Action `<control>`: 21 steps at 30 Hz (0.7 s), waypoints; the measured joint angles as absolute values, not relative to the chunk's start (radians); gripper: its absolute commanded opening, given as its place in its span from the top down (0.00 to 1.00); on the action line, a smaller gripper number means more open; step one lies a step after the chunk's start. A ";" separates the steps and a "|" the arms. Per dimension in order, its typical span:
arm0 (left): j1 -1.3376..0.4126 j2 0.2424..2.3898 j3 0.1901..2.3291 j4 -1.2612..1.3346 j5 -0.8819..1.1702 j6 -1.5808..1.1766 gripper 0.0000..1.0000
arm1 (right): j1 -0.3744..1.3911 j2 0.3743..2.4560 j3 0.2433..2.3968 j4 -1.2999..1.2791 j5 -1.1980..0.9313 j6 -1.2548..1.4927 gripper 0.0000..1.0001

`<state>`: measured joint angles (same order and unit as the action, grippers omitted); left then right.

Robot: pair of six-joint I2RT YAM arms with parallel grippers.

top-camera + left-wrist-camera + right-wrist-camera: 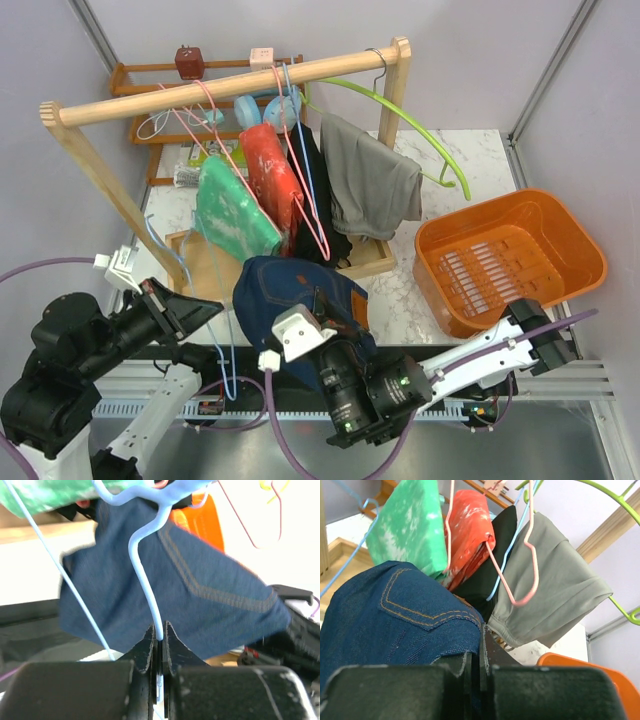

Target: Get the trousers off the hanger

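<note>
From my console I see the left gripper [159, 641] clenched on the thin wire of the pale blue hanger [146, 575]. Both fingertips pinch it with no gap between them. The wire runs up from the jaws, across the front of the navy denim trousers [200, 605], to a thicker bend at the top of the left wrist view.

The right gripper [480, 650] is also clamped tight, grasping the denim at a stitched edge beside a pocket seam, with cloth between its fingers. In the overhead view the denim pair is bunched at the near edge of the table [400, 300], in front of the rack and between the two arms, well below the wooden rail [230, 88]. I cannot tell whether it is draped over the hanger's bar or only lying against it.

The mint-green trousers [232, 212] hang folded under the rail at the left end of the row of clothes, just beyond the denim and to its left. Just beside them on the right hangs the red garment [270, 172], then a black garment [322, 190], then the grey garment [368, 180]. In the right wrist view a pink hanger [522, 580] dangles in front of the grey one. A green hanger [420, 125] curves out from the right end of the rail. The orange basket [510, 262] sits on the table to the right of the rack.
</note>
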<state>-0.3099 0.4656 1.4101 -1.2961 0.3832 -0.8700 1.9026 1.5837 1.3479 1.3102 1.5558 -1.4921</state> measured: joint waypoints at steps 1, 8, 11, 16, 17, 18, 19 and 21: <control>-0.310 0.479 1.427 -1.304 0.369 -0.858 0.98 | 1.917 1.575 1.331 1.310 1.555 -1.496 1.00; -0.310 0.664 1.645 -1.297 0.342 -0.800 0.98 | 2.020 1.518 1.243 1.309 1.553 -1.530 1.00; -0.310 0.750 1.715 -1.274 0.340 -0.777 0.98 | 2.048 1.483 1.193 1.311 1.554 -1.559 1.00; -0.310 0.745 1.672 -1.266 0.340 -0.767 0.98 | 1.978 1.465 1.113 1.314 1.546 -1.583 1.00; -0.310 0.726 1.649 -1.270 0.341 -0.767 0.98 | 1.941 1.469 1.090 1.314 1.547 -1.585 1.00; -0.310 0.707 1.629 -1.275 0.341 -0.768 0.98 | 1.909 1.476 1.074 1.314 1.547 -1.586 1.00; -0.310 0.689 1.613 -1.279 0.342 -0.768 0.98 | 1.879 1.486 1.063 1.313 1.547 -1.586 1.00; -0.310 0.663 1.597 -1.283 0.342 -0.773 0.98 | 1.842 1.505 1.054 1.309 1.551 -1.574 1.00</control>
